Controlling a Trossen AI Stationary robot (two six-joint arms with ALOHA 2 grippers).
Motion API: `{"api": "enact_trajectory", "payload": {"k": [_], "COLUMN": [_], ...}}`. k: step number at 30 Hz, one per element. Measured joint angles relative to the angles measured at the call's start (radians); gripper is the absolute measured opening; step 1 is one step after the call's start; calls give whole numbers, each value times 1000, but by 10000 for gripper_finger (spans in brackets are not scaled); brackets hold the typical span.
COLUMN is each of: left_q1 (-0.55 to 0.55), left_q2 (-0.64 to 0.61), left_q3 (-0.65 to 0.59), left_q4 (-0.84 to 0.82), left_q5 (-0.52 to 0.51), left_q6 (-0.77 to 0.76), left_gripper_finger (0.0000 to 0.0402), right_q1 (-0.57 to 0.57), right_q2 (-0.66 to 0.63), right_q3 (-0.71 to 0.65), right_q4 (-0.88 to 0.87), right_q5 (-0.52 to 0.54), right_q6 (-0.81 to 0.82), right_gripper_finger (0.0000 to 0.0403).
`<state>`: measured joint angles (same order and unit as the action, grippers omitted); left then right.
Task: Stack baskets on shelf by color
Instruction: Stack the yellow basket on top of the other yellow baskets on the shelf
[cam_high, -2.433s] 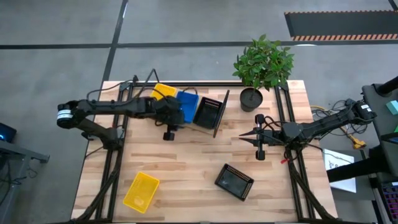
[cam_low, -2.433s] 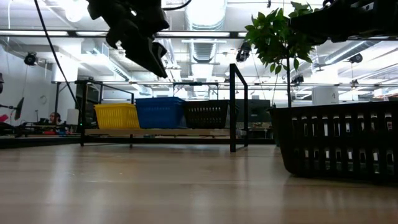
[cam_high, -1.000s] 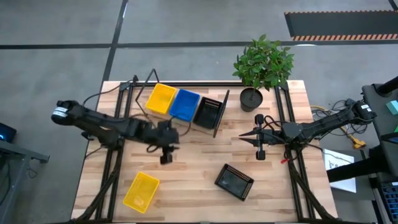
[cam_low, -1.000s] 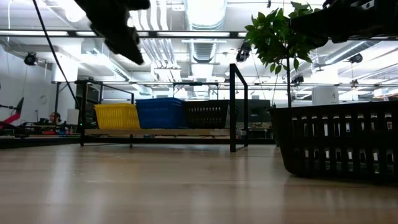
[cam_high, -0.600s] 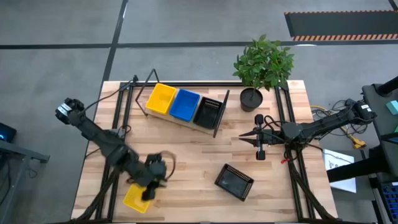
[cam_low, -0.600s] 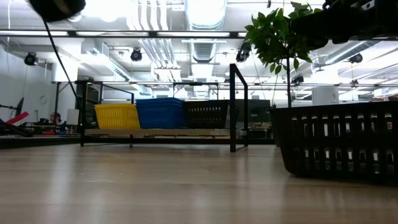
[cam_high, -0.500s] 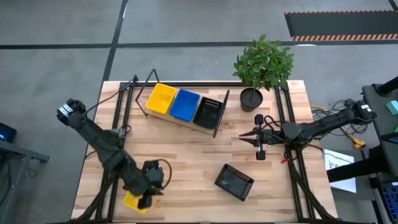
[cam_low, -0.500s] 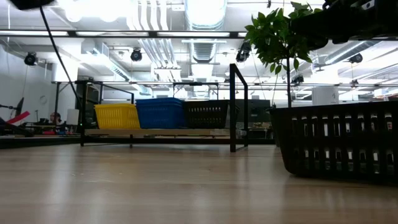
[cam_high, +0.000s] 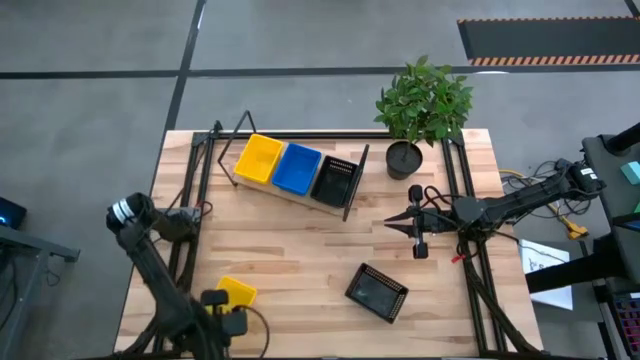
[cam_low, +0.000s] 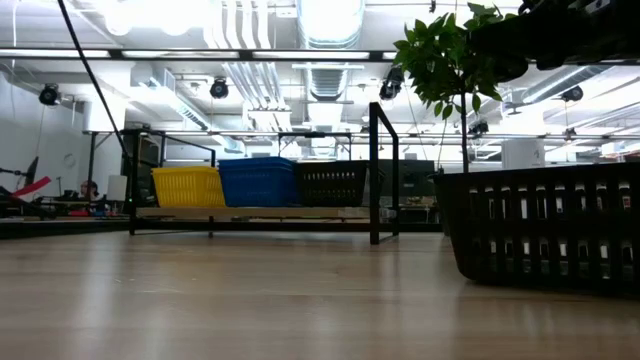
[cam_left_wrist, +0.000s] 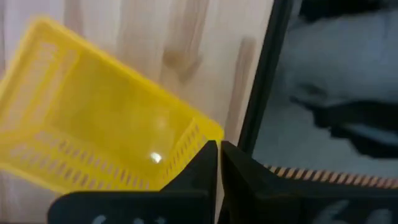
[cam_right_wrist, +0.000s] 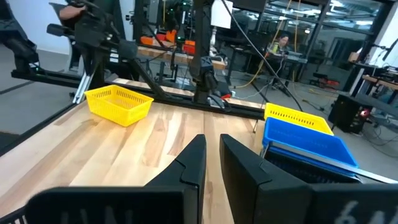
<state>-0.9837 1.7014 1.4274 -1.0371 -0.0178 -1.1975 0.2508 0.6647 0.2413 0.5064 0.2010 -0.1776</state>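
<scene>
On the desk (cam_high: 300, 240), the shelf (cam_high: 290, 190) sits in the upper middle of the high view, carrying a yellow stack (cam_high: 259, 158), a blue stack (cam_high: 297, 168) and a black stack (cam_high: 335, 180) side by side. Two baskets lie off it: a loose yellow basket (cam_high: 238, 291) at the lower left and a loose black basket (cam_high: 376, 291) at lower centre.

The left gripper (cam_high: 228, 322) hangs over the near end of the loose yellow basket at the bottom edge of the frame — its wrist view shows the jaws nearly together, gripping nothing, above the basket's rim. The right gripper (cam_high: 392, 221) waits at centre right, well apart from the baskets, its jaws slightly parted and empty. A potted plant (cam_high: 422, 105) stands at the upper right.
</scene>
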Motion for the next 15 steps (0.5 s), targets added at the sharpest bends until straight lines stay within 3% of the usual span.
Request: {"api": "enact_trajectory", "payload": {"k": [7, 15], "left_q1": [-90, -102], "left_q2": [66, 67], "left_q3": [36, -16], "left_q4": [-42, -54], "left_q5": [22, 24], "left_q6": [0, -1], "left_gripper_finger": [29, 121], "right_q1": [0, 0], "right_q2": [0, 0], "right_q3": [0, 0], "right_q4": [0, -1], "right_q5": [0, 0], "right_q6": [2, 7], "right_gripper_finger": [38, 38]}}
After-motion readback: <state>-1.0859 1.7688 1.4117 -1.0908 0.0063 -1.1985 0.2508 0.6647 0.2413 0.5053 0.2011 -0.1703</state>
